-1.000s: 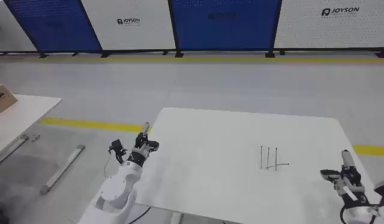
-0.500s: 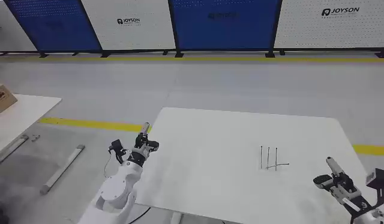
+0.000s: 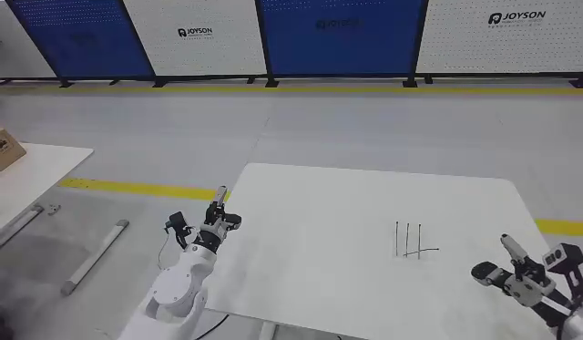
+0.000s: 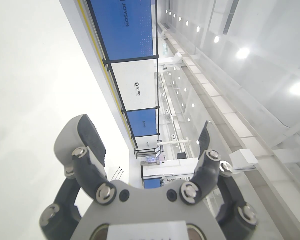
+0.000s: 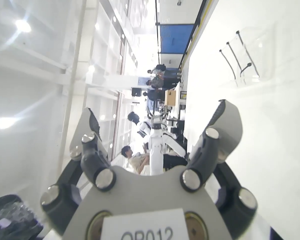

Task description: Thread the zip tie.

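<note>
Both arms hang at opposite edges of the table, which reads as a ready posture; nothing is picked up yet. The left gripper sits at the table's left edge, fingers spread wide, nothing between them; the right gripper hovers by the near right corner, fingers just as wide, also empty, and the nearer of the two to the work. The zip ties lie right of the table's middle, well apart from both grippers; three run side by side, a fourth crosses their near ends. Laid parallel, I'd judge, so one can be pinched singly. Now the container: a clear tray seems to surround them; its walls are faint, so whether the ties sit inside it I cannot tell.
</note>
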Robot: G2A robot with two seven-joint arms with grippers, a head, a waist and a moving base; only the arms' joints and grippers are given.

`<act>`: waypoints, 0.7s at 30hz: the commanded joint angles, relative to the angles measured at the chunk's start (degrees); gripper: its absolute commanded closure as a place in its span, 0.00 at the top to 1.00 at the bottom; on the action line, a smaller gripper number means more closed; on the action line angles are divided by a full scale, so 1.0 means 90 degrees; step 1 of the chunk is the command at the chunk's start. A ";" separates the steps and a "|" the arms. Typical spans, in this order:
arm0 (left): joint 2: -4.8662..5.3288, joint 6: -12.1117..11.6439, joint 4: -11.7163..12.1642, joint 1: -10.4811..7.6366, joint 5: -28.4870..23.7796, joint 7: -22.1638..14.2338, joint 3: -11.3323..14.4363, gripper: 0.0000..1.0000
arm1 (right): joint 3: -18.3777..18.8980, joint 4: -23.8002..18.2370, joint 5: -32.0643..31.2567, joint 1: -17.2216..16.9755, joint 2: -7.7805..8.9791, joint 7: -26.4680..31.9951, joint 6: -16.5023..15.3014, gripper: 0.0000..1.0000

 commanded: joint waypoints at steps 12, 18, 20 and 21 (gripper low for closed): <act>0.0000 0.0000 0.0000 0.0000 0.0000 0.0000 0.0000 1.00 | -0.0553 0.0538 -0.1606 0.1236 0.0305 0.1911 0.0835 1.00; 0.0000 0.0000 0.0000 0.0000 0.0000 0.0000 0.0000 1.00 | -0.0940 0.0780 -0.2090 0.1538 0.0341 0.1930 0.0746 1.00; 0.0000 0.0000 0.0000 0.0000 0.0000 0.0000 0.0000 1.00 | -0.0940 0.0780 -0.2090 0.1538 0.0341 0.1930 0.0746 1.00; 0.0000 0.0000 0.0000 0.0000 0.0000 0.0000 0.0000 1.00 | -0.0940 0.0780 -0.2090 0.1538 0.0341 0.1930 0.0746 1.00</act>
